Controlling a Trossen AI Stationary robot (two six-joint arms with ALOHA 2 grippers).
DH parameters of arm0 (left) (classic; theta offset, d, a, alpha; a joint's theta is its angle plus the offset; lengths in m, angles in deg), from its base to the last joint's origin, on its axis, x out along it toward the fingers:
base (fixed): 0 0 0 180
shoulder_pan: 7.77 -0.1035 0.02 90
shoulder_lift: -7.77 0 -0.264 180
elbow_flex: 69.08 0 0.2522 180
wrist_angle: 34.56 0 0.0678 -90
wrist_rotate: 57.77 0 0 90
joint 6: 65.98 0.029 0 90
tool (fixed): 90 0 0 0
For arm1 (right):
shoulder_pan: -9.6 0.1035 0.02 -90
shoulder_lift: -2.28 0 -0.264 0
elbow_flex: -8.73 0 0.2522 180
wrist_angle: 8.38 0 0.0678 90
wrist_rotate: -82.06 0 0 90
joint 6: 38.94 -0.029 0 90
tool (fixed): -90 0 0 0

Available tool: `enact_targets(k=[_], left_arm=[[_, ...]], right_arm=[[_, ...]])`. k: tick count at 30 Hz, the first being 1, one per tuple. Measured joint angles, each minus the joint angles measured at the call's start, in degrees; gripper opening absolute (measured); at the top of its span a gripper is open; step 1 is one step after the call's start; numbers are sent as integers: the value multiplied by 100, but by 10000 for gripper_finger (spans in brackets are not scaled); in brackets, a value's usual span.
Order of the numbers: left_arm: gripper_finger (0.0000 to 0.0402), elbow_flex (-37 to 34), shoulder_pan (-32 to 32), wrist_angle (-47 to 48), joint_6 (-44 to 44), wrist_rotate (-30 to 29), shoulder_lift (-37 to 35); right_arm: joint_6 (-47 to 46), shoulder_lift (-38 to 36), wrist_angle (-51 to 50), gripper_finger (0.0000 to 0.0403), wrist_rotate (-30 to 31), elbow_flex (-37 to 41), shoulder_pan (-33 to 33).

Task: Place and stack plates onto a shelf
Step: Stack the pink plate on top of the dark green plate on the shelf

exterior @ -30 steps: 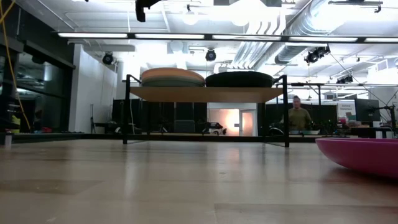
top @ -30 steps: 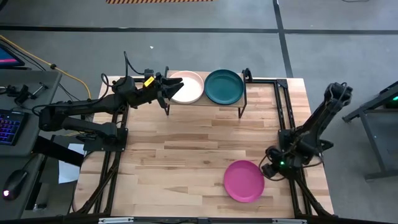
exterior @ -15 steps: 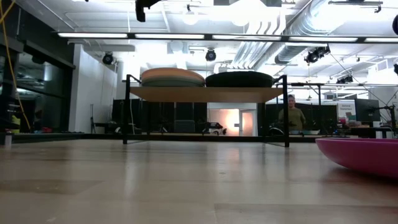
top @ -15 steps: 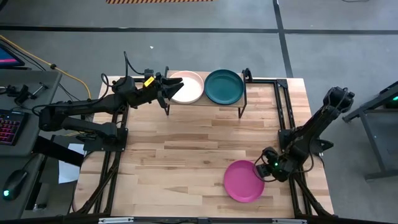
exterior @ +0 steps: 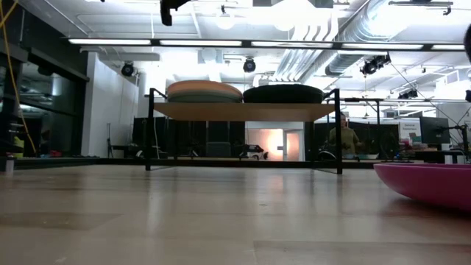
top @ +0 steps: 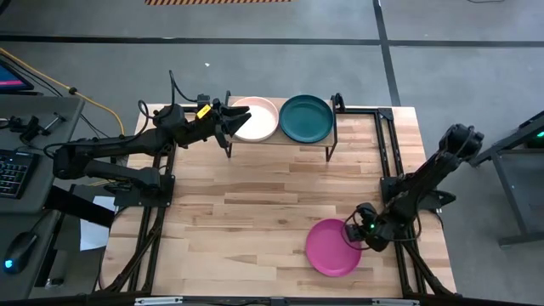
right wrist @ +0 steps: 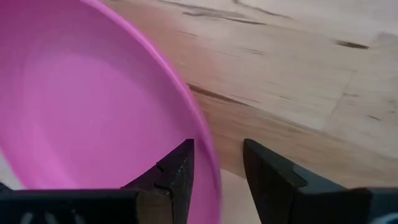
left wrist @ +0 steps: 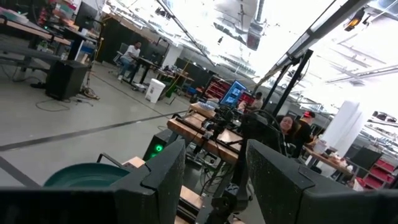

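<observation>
right gripper (top: 354, 231) open, fingers straddling the near rim of the magenta plate (top: 331, 248) lying on the table front right, not clamped yet; looks light, rigid, smooth, likely slippery so pinch the rim edge; left gripper (top: 231, 121) open by the shelf (exterior: 243, 110) stacks

Matte magenta plate (top: 332, 247) on a smooth, pale wood-plank bench (top: 255, 204); shelf (exterior: 243, 110) has a wood top, thin black metal legs.
</observation>
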Motion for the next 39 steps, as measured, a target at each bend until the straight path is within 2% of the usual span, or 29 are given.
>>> enact_targets(k=[10,12,15,17,22,27,33,39], left_arm=[[161,0,0,2,52,1,0],[161,0,0,0,52,1,0],[161,0,0,0,52,1,-2],[161,0,-3,9,58,0,-47],[161,0,-92,-63,366,13,-269],[161,0,-240,-120,548,-15,-600],[161,0,-382,-166,553,-27,-851],[161,0,-415,-181,553,-27,-907]], right_arm=[[427,297,-159,126,-9,-319,-558],[438,407,-159,106,-34,-353,-588],[461,498,-110,41,16,-353,-603],[519,489,180,12,300,-346,-617],[651,61,339,3,685,-338,-619],[943,-594,411,1,1432,-338,-709],[1882,-1403,248,0,1862,-571,-1223],[3750,-1633,-500,0,1943,-1681,-2475]])
